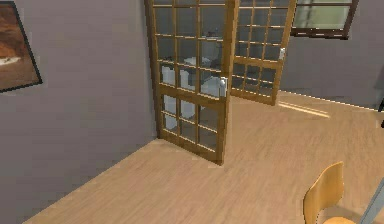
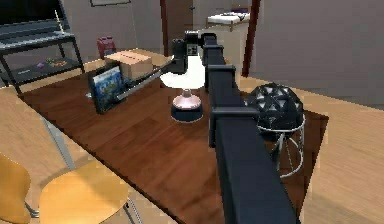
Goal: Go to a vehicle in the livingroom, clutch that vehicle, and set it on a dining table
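Arm side view: a closed tan cardboard box (image 2: 130,65) stands on the dark brown wooden table (image 2: 120,140), contents hidden. Just beside it leans a flat dark frame with a blue face (image 2: 105,85). A dark open shelf rack (image 2: 40,55) beyond the table's far corner holds small things too blurred to name. The dark square arm (image 2: 245,165) reaches across the tabletop. The gripper (image 2: 177,52) is near the box with things behind it, so I cannot tell whether it holds anything. A small pink shape on a dark round base (image 2: 185,102) sits on the table beside the arm; cannot tell if this is the vehicle. A black faceted sphere (image 2: 276,105) sits at the table's right edge. A yellow wooden chair (image 2: 85,190) is close to the near edge. Forward view: bare light wood floor (image 1: 150,170) runs to wood-framed glass-paned doors (image 1: 195,80), one leaf ajar.
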